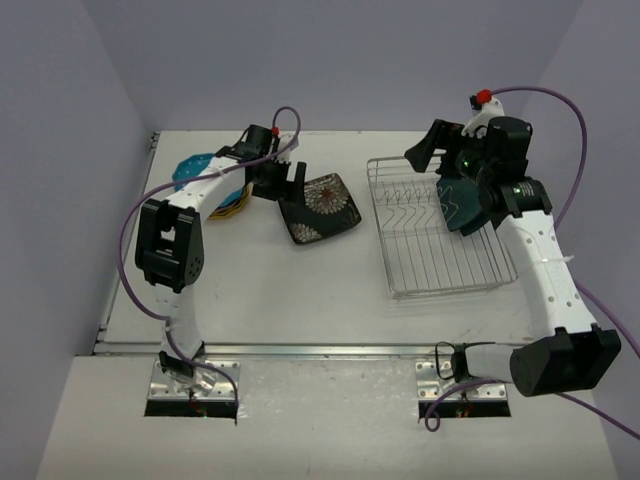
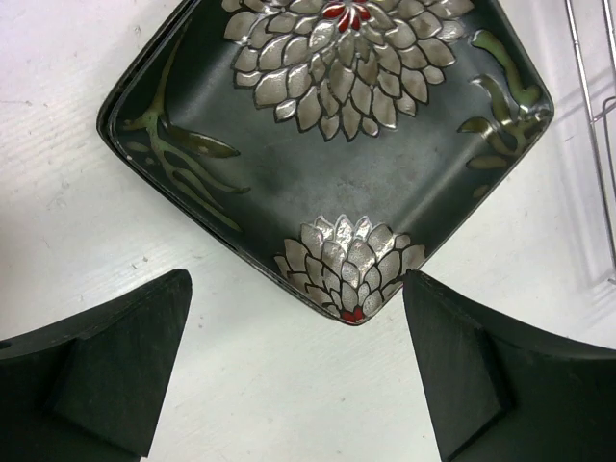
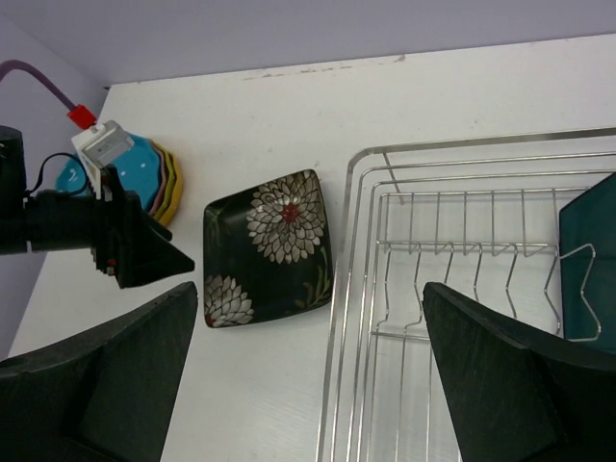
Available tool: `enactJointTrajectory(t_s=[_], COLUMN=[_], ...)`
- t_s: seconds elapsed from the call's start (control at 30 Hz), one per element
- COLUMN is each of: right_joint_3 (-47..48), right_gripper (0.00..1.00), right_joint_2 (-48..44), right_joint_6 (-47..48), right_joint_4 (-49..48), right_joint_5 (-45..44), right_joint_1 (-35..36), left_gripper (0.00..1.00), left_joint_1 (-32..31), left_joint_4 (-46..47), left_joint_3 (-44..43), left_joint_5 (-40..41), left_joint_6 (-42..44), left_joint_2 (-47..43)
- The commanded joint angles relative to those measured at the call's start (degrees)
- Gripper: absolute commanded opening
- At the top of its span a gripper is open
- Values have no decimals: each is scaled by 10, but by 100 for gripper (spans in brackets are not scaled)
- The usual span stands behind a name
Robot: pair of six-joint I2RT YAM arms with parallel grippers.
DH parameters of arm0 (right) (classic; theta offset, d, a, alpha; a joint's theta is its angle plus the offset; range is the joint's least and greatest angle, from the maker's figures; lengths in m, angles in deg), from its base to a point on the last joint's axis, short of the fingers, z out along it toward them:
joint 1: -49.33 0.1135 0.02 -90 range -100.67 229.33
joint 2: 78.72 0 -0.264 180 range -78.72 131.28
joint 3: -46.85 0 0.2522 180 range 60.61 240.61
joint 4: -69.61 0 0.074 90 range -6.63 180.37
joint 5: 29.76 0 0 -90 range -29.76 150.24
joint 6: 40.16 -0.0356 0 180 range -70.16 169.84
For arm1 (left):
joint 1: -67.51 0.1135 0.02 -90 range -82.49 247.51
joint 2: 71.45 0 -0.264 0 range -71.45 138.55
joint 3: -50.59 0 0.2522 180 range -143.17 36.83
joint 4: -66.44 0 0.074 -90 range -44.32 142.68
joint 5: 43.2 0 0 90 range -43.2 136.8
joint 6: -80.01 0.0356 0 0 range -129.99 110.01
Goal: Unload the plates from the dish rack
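Left gripper (image 2: 296,284) released, at black floral plate (image 2: 337,144) corner; right gripper (image 3: 310,294) released, over rack (image 3: 462,197) with teal plate (image 3: 587,250).

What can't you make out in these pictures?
Round plates: top view, the left arm covers most of the stack, so the count is unclear.
Teal plate: right wrist view, cut off by the right edge; top view, the right arm hides part.
Floral plate: left wrist view, far corner cut off by the top edge.
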Motion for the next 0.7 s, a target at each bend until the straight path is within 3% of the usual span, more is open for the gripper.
enactJointTrajectory(t_s=[0.0,0.23,0.33,0.4,0.53,0.67], right_joint_3=[17,33,63,83,123,171], right_gripper=[99,98,86,69,52,50], right_joint_2=[-26,-18,13,41,94,156], right_joint_6=[35,92,150,226,318,351], right_joint_4=[5,17,47,66,116,155], right_joint_5=[-25,-63,-115,-159,-200,-219], right_joint_1=[-4,-4,-4,-6,-28,-64], left_gripper=[89,89,89,89,89,89], left_joint_1=[3,3,3,3,0,-3], left_joint_4=[21,30,49,59,42,41], left_joint_3=[14,14,22,28,40,85], left_joint_5=[8,21,47,69,90,97], left_joint_6=[6,6,24,41,68,76], left_joint_2=[-31,-71,-124,-178,-237,-284])
